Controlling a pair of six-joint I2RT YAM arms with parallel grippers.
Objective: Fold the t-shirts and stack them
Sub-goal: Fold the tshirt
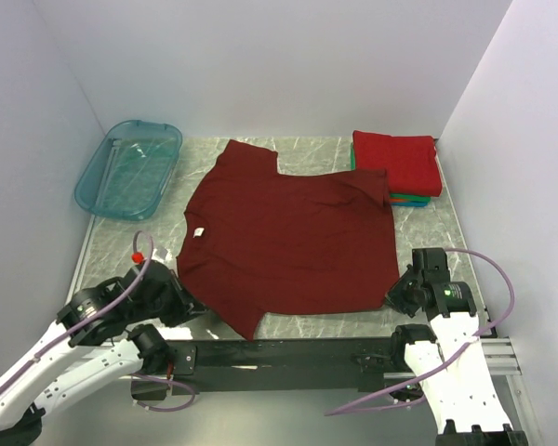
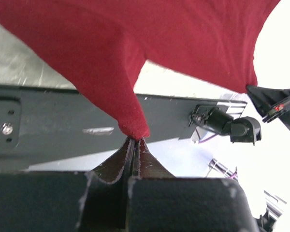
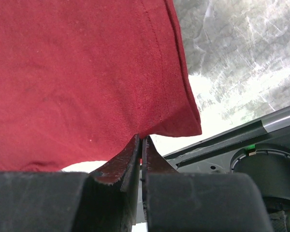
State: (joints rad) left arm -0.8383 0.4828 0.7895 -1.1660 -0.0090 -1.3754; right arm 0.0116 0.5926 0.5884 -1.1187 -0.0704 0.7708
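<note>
"Maroon t-shirt (image 1: 288, 242) lay spread flat across the middle of the table (image 1: 428, 232), neck to the left and hem to the right," said Ana. "Where were the grips?"

"Both were on its near edge," said Ben. "The left gripper (image 2: 134, 141) had its jaws pressed together on a small peak of cloth by the near shoulder. The right gripper (image 3: 141, 141) was closed the same way on the near hem corner, with only a thin bite of fabric."

"What could have gone wrong from there?"

"Pinches that shallow might have slipped once the cloth took load, I judged, and one dropped corner would have left a crooked fold. The near sleeve was held up by the left gripper, its tip close to the black rail (image 1: 279, 353), so it could have dragged or tucked under. Uneven travel of the arms would have skewed the edge."

"And the room?"

"A strip of bare table ran beyond the shirt to the back wall. At the far right sat the folded stack (image 1: 395, 163), bright red on top with green, orange and blue edges below, seemingly touching the shirt's far hem corner. A fold carried too far could have nudged it. The teal tub (image 1: 93, 190) stood far left, well apart from the neck. The right arm worked near the side wall (image 1: 511, 186), with little slack outward."
</note>
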